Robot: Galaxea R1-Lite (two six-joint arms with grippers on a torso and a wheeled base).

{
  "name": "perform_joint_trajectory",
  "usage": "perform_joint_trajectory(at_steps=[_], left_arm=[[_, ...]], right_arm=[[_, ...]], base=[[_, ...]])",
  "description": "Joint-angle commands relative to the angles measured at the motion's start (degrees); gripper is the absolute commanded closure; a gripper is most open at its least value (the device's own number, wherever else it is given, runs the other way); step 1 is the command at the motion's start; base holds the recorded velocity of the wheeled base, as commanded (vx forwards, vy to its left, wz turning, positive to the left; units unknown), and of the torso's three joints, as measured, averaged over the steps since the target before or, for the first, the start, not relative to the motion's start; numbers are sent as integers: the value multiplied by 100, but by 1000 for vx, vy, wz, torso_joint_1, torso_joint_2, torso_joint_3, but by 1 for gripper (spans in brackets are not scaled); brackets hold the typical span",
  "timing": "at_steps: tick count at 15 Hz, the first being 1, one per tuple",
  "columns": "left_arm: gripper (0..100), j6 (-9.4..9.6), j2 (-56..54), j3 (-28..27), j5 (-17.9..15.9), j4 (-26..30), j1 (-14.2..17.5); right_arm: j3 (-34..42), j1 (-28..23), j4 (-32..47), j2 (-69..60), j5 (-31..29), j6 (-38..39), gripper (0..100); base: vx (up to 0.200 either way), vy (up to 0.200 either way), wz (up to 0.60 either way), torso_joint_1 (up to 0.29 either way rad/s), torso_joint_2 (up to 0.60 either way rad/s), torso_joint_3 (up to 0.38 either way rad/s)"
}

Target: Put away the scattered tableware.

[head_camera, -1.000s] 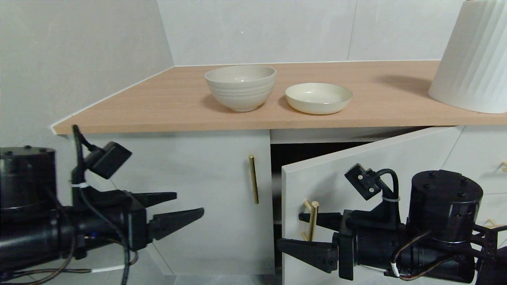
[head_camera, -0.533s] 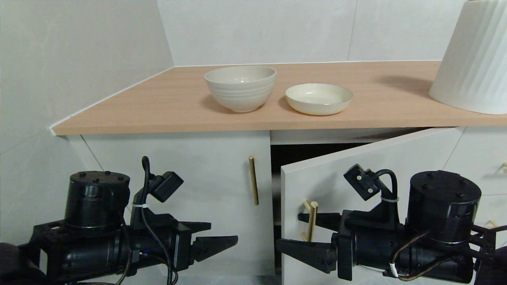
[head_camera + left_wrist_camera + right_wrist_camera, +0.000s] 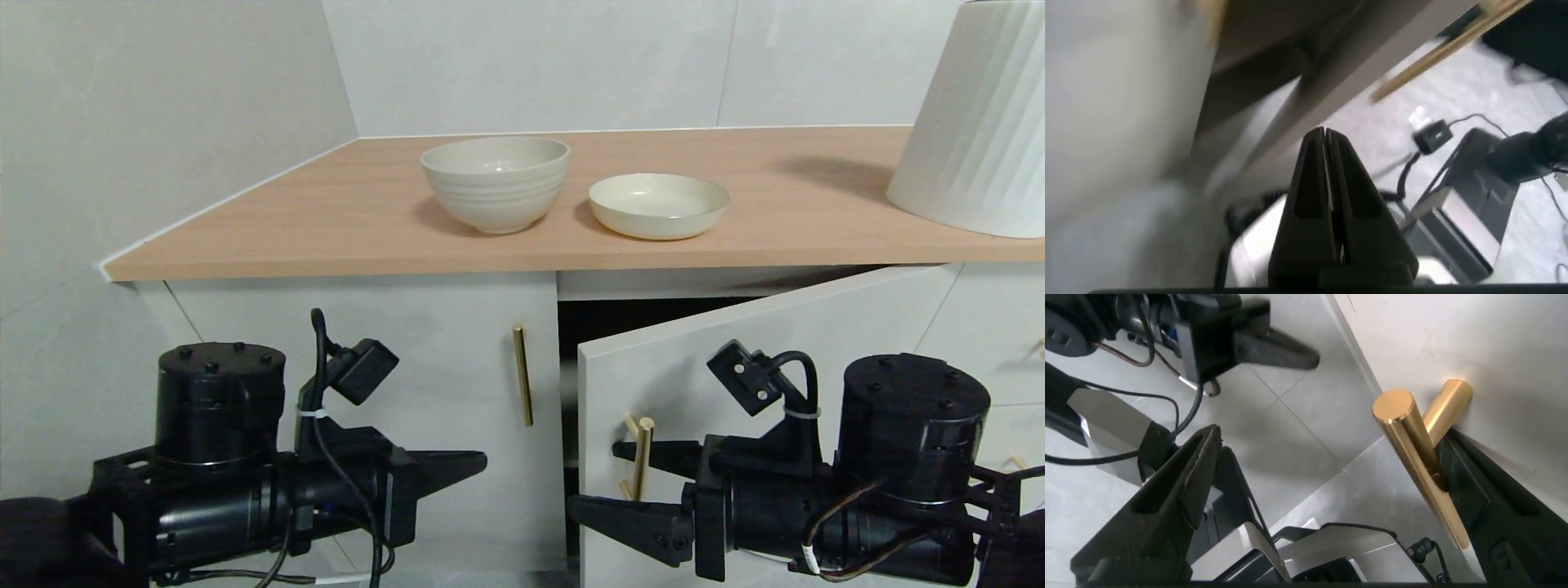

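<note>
two pieces wait on the counter [image 3: 326, 233]: a deep bowl [image 3: 495, 181] and, just beside it on the right but not touching, a shallow dish [image 3: 658, 204]. both look like glazed ceramic, so likely stiff, slick and breakable, the bowl the heavier. the rim seems the best hold, one finger inside and one outside, since the rounded walls would probably slip. below the dish a door [image 3: 735, 343] stands ajar. the right gripper [image 3: 596, 478] is spread wide, the gold handle [image 3: 645, 453] between its fingers. the left gripper [image 3: 465, 467], jaws pressed together and empty, hangs low before the closed door [image 3: 367, 359].
</note>
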Motion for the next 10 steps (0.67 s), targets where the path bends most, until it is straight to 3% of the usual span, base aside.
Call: perform_joint_trajectory(at_steps=[1, 4, 6, 9, 10], left_arm=[[100, -1, 618, -282, 10, -480, -155], [100, 25, 1515, -801, 273, -1420, -234], [100, 7, 1875, -827, 397, -2018, -348], [100, 16, 2772, -704, 959, -3864, -805], [100, 16, 2895, -721, 1029, -4066, -832]], right_arm=[[1, -1, 18, 34, -8, 2, 0], [1, 7, 18, 16, -17, -7, 0], [1, -1, 18, 16, -17, -7, 0], [62, 7, 9, -10, -17, -25, 0], [62, 7, 9, -1, -17, -25, 0]], base=[[0, 0, 0, 0, 0, 0], [0, 0, 0, 0, 0, 0], [0, 0, 0, 0, 0, 0], [0, 0, 0, 0, 0, 0], [0, 0, 0, 0, 0, 0]])
